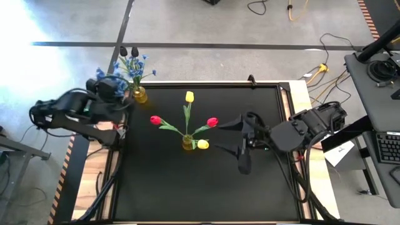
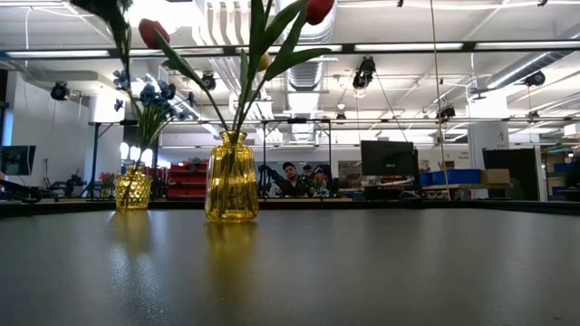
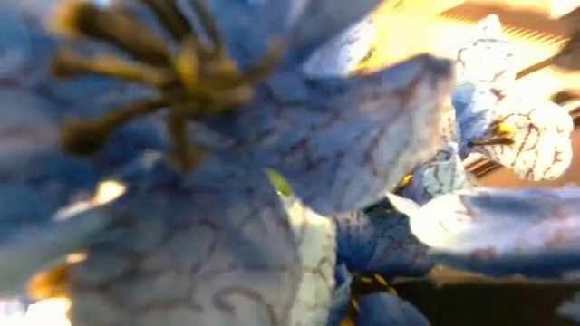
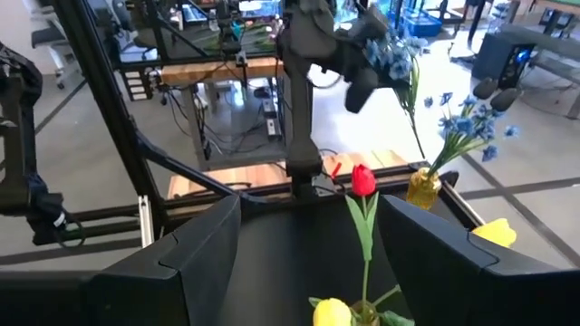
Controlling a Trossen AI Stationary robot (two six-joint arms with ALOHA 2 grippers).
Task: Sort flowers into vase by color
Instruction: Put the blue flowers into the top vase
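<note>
My left gripper (image 1: 117,87) hovers over the table's far left corner, shut on a bunch of small blue blossoms (image 4: 391,52) that fills the left wrist view (image 3: 272,181). Just beside it a small yellow glass vase (image 1: 140,95) stands on its base with more blue blossoms (image 1: 132,64) in it. A larger yellow vase (image 1: 187,144) at the table's middle holds two red tulips (image 1: 155,120) and two yellow tulips (image 1: 189,97) by their stems. My right gripper (image 1: 236,141) is open, level with the table, right of this vase, its fingers pointing at it. My left gripper holds the blue bunch near its blossom end (image 4: 385,56); the blossoms hide the place of contact. The thin green stem (image 4: 414,104) hangs below the fingers, slanting down toward the small vase's mouth (image 4: 426,172). Whether its lower end is inside, I cannot tell.
The black table top has a raised rim (image 1: 206,85) all round. Free room lies on the near half and the far right of the table. Beyond the far edge are floor cables (image 1: 325,65); a desk with a keyboard (image 1: 389,147) stands to the right.
</note>
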